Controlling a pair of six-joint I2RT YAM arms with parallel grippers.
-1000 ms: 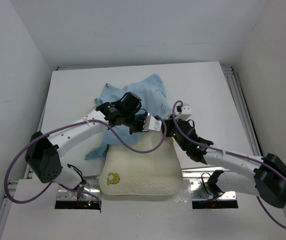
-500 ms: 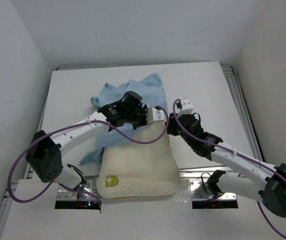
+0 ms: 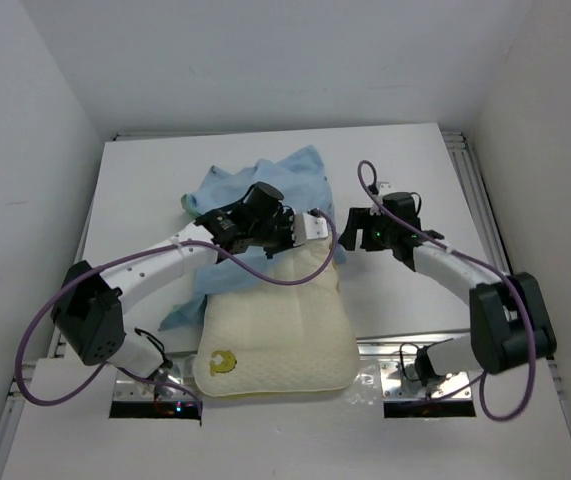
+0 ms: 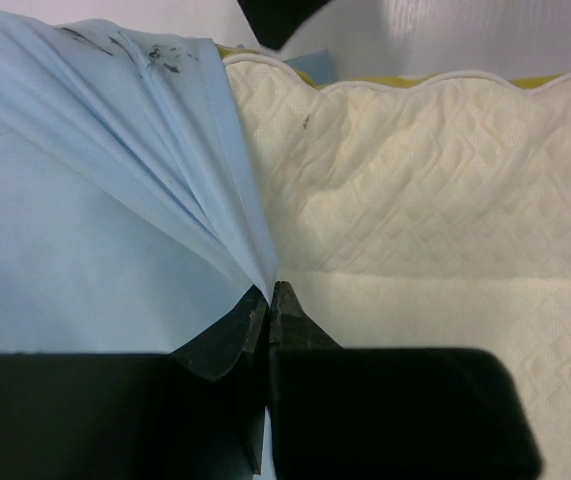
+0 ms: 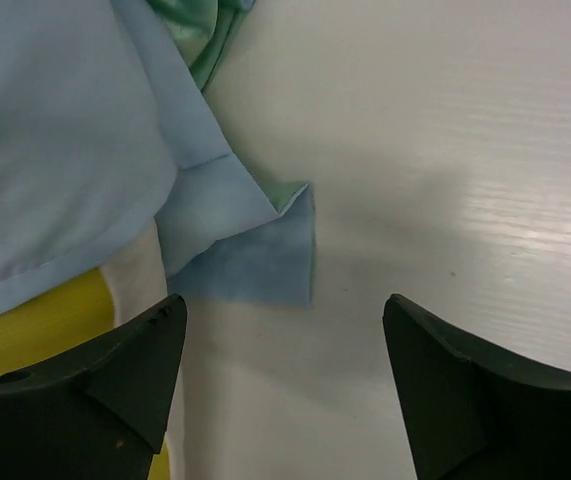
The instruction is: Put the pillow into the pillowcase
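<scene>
The cream pillow (image 3: 275, 325) lies near the table's front edge, with its yellow-green mark at the near left corner. Its far end sits under the light-blue pillowcase (image 3: 265, 180), which is bunched up behind it. My left gripper (image 3: 303, 228) is shut on the pillowcase's edge; in the left wrist view the blue cloth (image 4: 95, 200) fans out from the closed jaws (image 4: 270, 292) beside the quilted pillow (image 4: 445, 200). My right gripper (image 3: 348, 230) stands open over bare table, right of the pillow's far corner. A folded pillowcase corner (image 5: 255, 260) lies just beyond its empty jaws (image 5: 285, 305).
The white table (image 3: 405, 170) is walled in on three sides. A metal rail (image 3: 475, 200) runs along its right edge and a metal strip (image 3: 395, 350) crosses the near edge by the arm bases. Purple cables loop along both arms.
My right gripper has opened, let go at the pillow's far right corner and drawn back to the right. The left gripper carried the cloth slightly toward the far side; the pillow shifted a little.
</scene>
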